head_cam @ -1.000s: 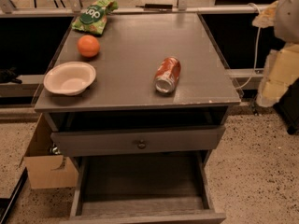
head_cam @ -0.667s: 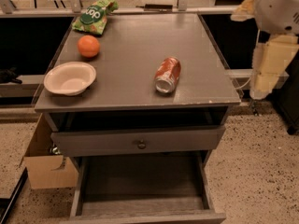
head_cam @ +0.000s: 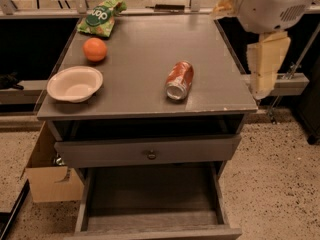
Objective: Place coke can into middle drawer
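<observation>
Grey desk [head_cam: 140, 49] top: coke can [head_cam: 179, 80] on its side, gripper [head_cam: 267, 66] off to the right.
The can lies left of the gripper, long axis running near-to-far, silver end toward the near edge. The gripper hangs beyond the desk's right edge, well apart from the can; its jaws stand wide open. The middle drawer [head_cam: 150, 196] is pulled out below.

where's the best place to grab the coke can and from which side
Take the coke can around the middle of its red body, coming straight down from above and closing left to right. It lies on its side with a silver end facing the front, so the rounded flanks are free and the cabinet top blocks any low approach. The gripper hangs past the right edge, apart from the can.
</observation>
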